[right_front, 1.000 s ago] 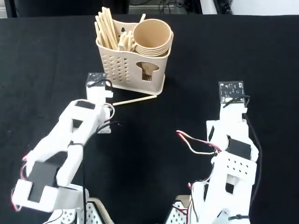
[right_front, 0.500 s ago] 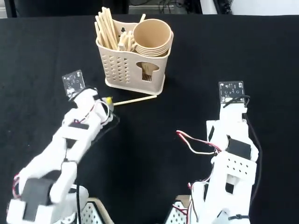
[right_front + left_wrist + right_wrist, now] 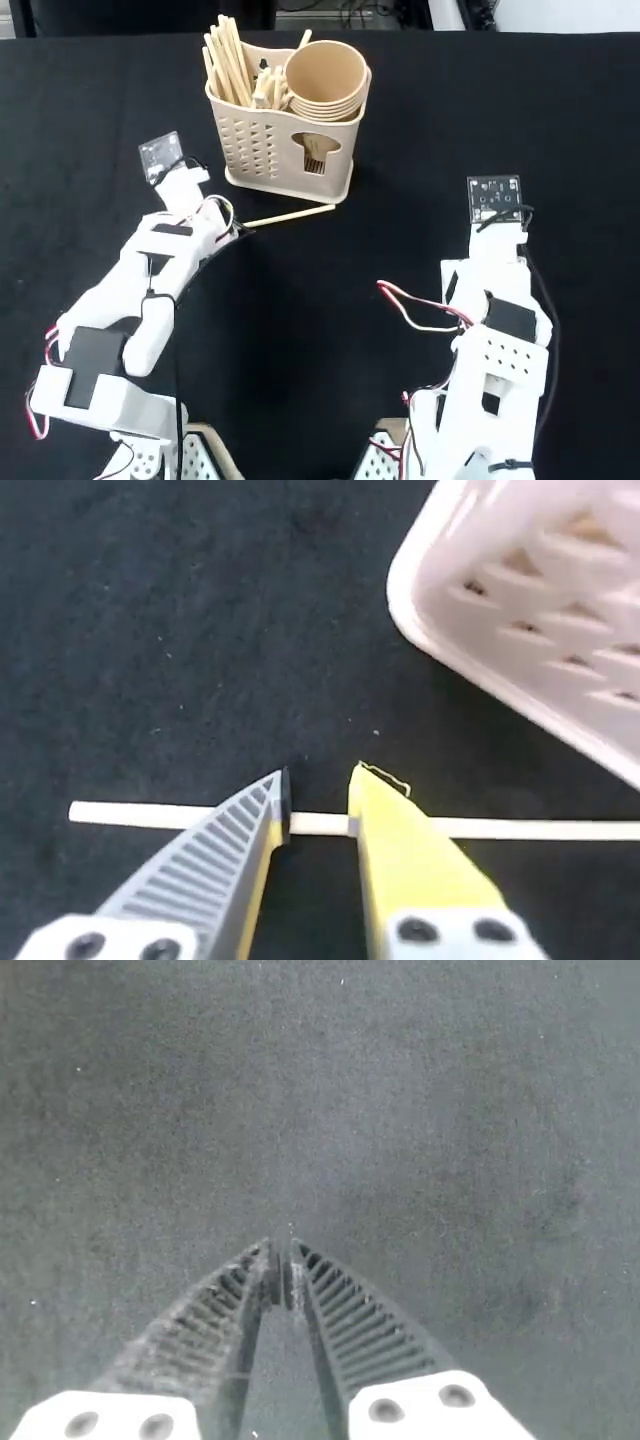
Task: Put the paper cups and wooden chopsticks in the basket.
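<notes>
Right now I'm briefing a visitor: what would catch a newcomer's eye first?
The pale basket at the far side of the black table, packed with stacked paper cups and standing chopsticks. Then one loose chopstick lying just in front of it, the left end effector open over it.

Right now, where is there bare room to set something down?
Free: tabletop right of the basket, and between left arm and right arm. Crowded: before the basket, where the left gripper sits over the loose chopstick.
</notes>
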### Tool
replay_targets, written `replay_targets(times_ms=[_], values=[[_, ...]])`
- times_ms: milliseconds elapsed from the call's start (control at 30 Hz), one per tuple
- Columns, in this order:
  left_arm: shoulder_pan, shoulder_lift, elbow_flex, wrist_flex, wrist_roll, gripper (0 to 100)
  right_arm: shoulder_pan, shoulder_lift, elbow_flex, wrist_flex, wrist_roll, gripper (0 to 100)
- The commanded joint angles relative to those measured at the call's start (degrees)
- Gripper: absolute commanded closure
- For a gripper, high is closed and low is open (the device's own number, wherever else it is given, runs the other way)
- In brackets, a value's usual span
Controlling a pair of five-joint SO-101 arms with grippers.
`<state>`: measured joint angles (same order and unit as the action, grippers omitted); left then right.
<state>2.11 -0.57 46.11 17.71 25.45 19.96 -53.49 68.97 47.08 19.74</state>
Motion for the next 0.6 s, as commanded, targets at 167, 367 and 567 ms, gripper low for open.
replay_targets(times_ms=[167,367,567], values=[[-0.48,-9.93,4.18,10.37,-6.51,88,-0.88,-0.57,-0.48,-1.32,0.35,97.3],[-0.57,-18.20,11.03,14.42,-11.60,88,-0.88,-0.57,-0.31,-1.93,0.35,97.3],[-0.57,-29.63,19.21,14.42,-16.35,88,-0.88,-0.57,-0.31,-1.85,0.35,97.3]])
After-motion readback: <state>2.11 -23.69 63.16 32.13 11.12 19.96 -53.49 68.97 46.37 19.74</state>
